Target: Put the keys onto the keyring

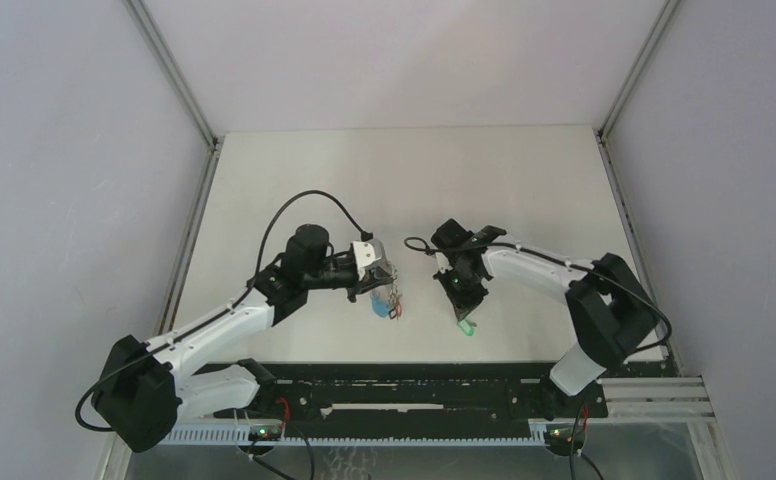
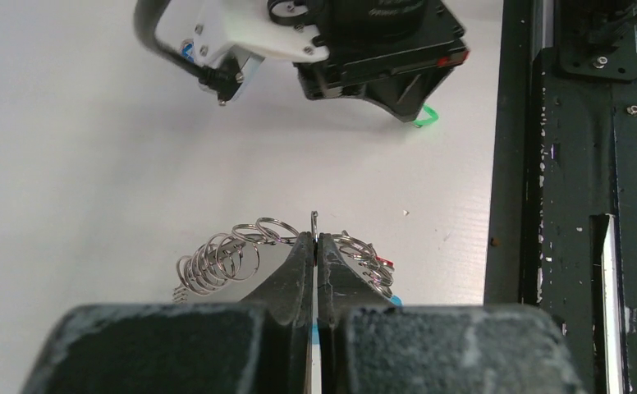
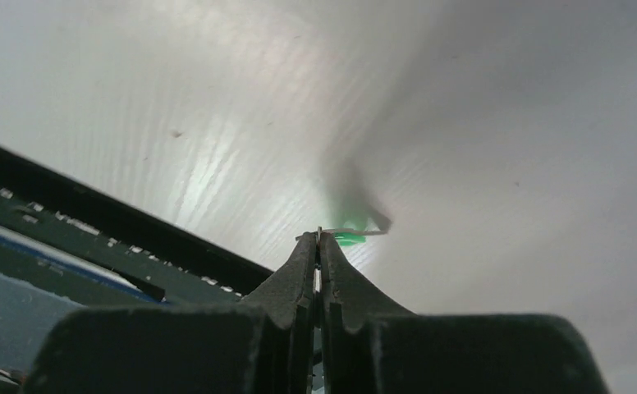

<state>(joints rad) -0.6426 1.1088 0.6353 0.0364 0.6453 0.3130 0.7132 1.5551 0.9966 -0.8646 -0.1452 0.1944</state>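
Fanning out on both sides of the grip, the silver links (image 2: 217, 264) of the keyring (image 2: 314, 220) are seen at the middle of the table (image 1: 294, 180). Its thin hoop is clamped between the closed jaws of the left gripper (image 2: 316, 240). A green-tagged key (image 3: 352, 234) is pinched in the closed right gripper (image 3: 320, 238), nearer the front edge and apart from the keyring.

The left arm (image 1: 214, 322) and right arm (image 1: 539, 262) are wearing white shells between black joint housings. A black cable (image 1: 304, 198) is looping above the left wrist; green lights (image 1: 260, 432), perhaps indicators, are glowing at the bases.
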